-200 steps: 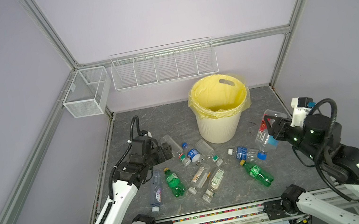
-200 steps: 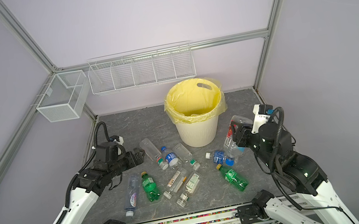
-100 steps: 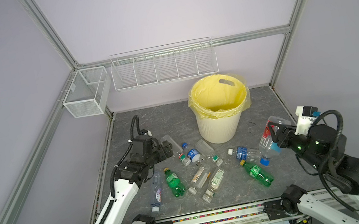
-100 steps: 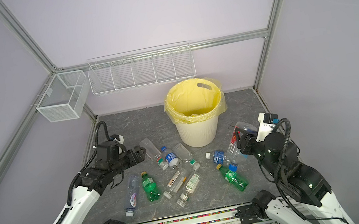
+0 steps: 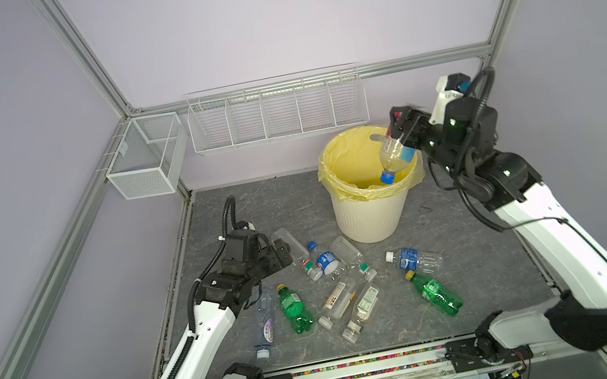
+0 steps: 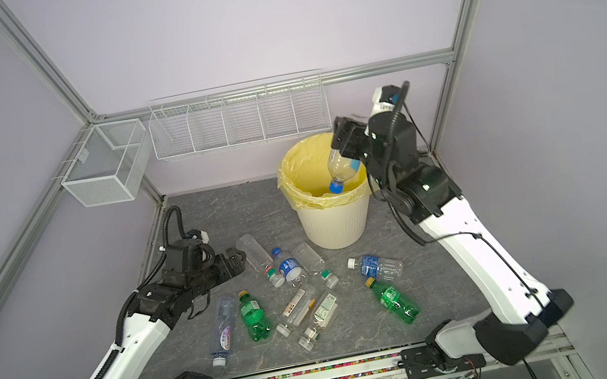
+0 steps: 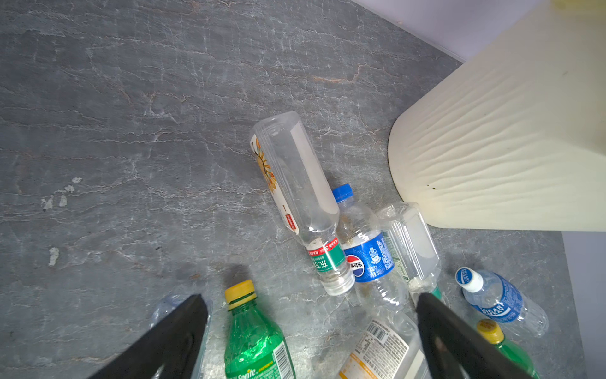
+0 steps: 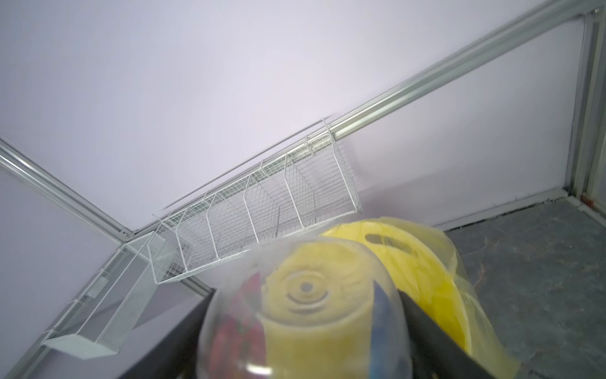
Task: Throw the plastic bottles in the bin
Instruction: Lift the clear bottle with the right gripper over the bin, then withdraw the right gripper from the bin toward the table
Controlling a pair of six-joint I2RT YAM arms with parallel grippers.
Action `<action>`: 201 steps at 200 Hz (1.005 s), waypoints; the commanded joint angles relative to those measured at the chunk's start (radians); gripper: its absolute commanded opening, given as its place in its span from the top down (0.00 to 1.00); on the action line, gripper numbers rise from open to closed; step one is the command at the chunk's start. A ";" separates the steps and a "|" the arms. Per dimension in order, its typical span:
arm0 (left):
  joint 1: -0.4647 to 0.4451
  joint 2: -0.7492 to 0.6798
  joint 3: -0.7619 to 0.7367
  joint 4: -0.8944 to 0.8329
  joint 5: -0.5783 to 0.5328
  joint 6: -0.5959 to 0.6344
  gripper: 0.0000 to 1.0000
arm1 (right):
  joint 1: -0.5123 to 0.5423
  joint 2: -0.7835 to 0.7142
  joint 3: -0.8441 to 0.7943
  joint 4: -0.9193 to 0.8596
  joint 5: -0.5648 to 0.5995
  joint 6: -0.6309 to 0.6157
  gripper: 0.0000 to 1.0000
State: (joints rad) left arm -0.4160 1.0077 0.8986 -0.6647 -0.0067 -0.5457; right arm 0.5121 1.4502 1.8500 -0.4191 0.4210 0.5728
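Now, blue-capped bottle (image 5: 393, 157) cap-down between your right gripper (image 5: 395, 132) fingers over the yellow-lined bin (image 5: 366, 217), grip unclear, left gripper (image 5: 286, 252) spread wide

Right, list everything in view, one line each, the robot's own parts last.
green bottles: two, green with yellow caps, lying on the table, one left, one right
clear bottles: seven, clear with blue, white or red-green labels, lying on the table in front of the bin
tipped bottle: one, clear with blue cap, cap down in the bin's mouth
bin: one, cream with yellow liner, back of the table
wire baskets: two, white, one on the back rail, one on the side rail
table: one, grey stone pattern
left claw: one, black, open and empty, by the bottles
right claw: one, black, above the bin at the tipped bottle; grip unclear
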 commanded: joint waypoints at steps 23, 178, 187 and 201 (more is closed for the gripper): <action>0.006 -0.053 0.034 -0.072 -0.042 -0.012 0.00 | -0.009 0.148 0.187 -0.068 0.007 -0.025 0.12; 0.006 -0.032 0.150 -0.251 -0.163 -0.132 0.00 | -0.009 -0.550 -0.571 -0.155 -0.231 -0.052 0.12; 0.006 -0.042 0.134 -0.254 -0.160 -0.153 0.00 | -0.010 -0.572 -0.596 -0.159 -0.242 -0.057 0.12; 0.006 -0.059 0.104 -0.248 -0.157 -0.185 0.00 | -0.010 -0.601 -0.631 -0.161 -0.258 -0.063 0.12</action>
State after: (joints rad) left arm -0.4141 0.9764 1.0191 -0.8410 -0.1272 -0.6567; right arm 0.5053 0.9119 1.2655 -0.5678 0.2298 0.5423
